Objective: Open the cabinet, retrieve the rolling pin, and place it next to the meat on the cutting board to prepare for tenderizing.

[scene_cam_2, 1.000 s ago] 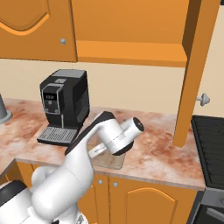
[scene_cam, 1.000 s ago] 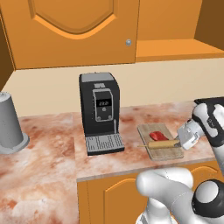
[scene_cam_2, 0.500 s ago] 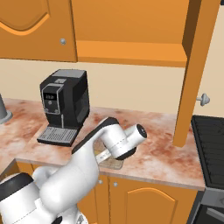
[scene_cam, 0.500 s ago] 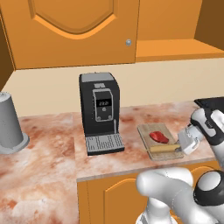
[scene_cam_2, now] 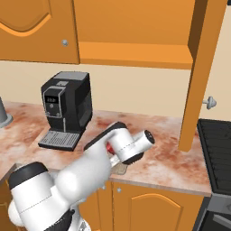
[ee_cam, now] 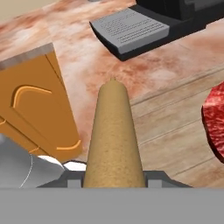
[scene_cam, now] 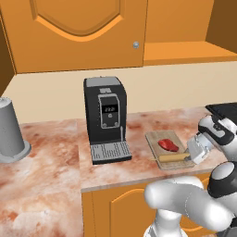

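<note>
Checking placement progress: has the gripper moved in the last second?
Yes. The gripper, shut on the tan wooden rolling pin, has sunk lower against the light-brown wooden cutting board, beside the red meat.

Base views looked forward-down from behind-left, behind-right; shared coffee machine (scene_cam: 105, 115), counter (scene_cam: 55, 157). Hand view close along rolling pin (ee_cam: 113, 135).

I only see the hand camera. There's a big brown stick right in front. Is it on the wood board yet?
Observer: The rolling pin lies along the near edge of the cutting board, beside the meat.
Operator: Is the robot holding it?
Observer: Yes, the gripper is closed on its right end.
Operator: What's that black thing at the top?
Observer: A coffee machine, standing left of the board.
</note>
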